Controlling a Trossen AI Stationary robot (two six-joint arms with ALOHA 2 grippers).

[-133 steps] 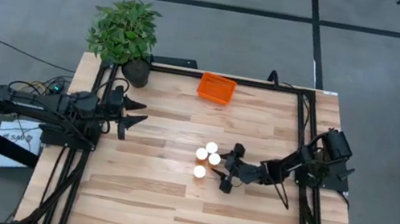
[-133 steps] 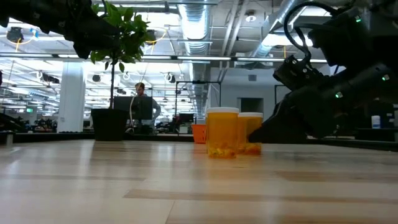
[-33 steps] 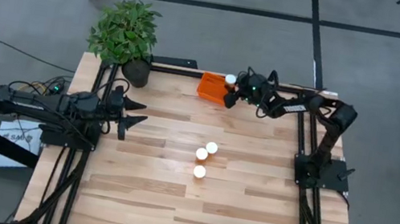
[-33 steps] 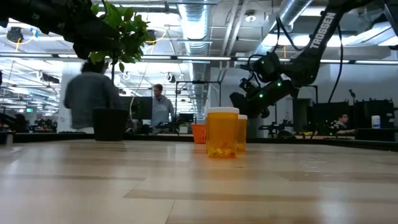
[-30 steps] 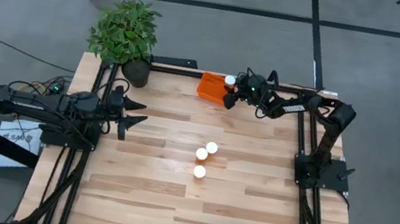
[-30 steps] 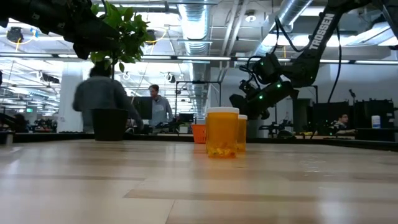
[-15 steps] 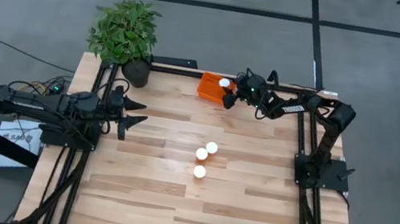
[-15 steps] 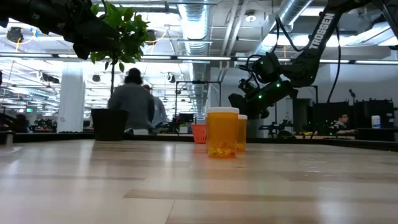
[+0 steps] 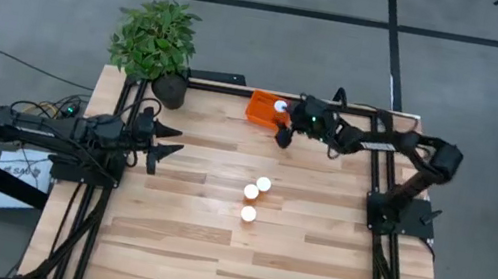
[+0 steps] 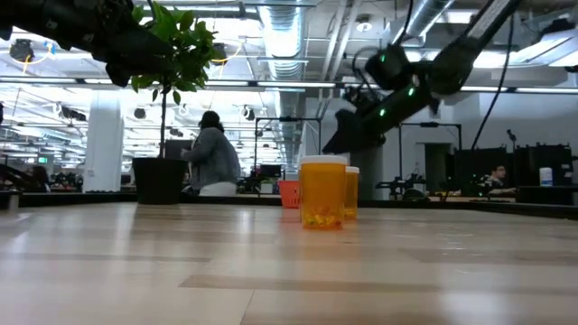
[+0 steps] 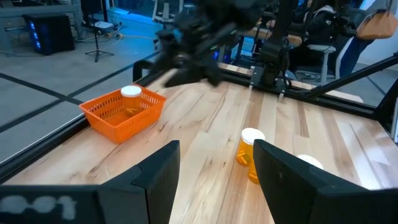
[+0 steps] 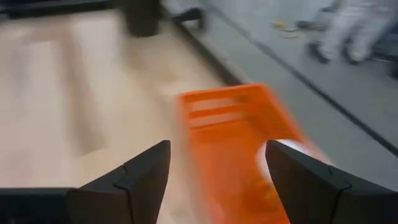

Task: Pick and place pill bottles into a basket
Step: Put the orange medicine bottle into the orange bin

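Orange basket (image 9: 268,109) sat just beside the right claw (image 9: 282,133), one bottle (image 9: 280,106) already inside; its fingers stood spread and empty, apparently after letting go. Three bottles (image 9: 251,199) waited on the tabletop (image 9: 190,251), close together. The left claw (image 9: 167,143) idled, spread.

The right wrist view is smeared throughout: the basket (image 12: 239,146) shows only as an orange blur, cut off by the lower edge, and the white patch in it (image 12: 292,152) has no clear outline. In the left wrist view the right gripper (image 11: 186,46) is a dark blur over the table (image 11: 205,155), its fingers not distinguishable. In the low view one pill bottle (image 10: 322,192) stands in front of another (image 10: 351,191) and covers most of it; the third is hidden. A person (image 10: 213,155) behind the table is blurred.
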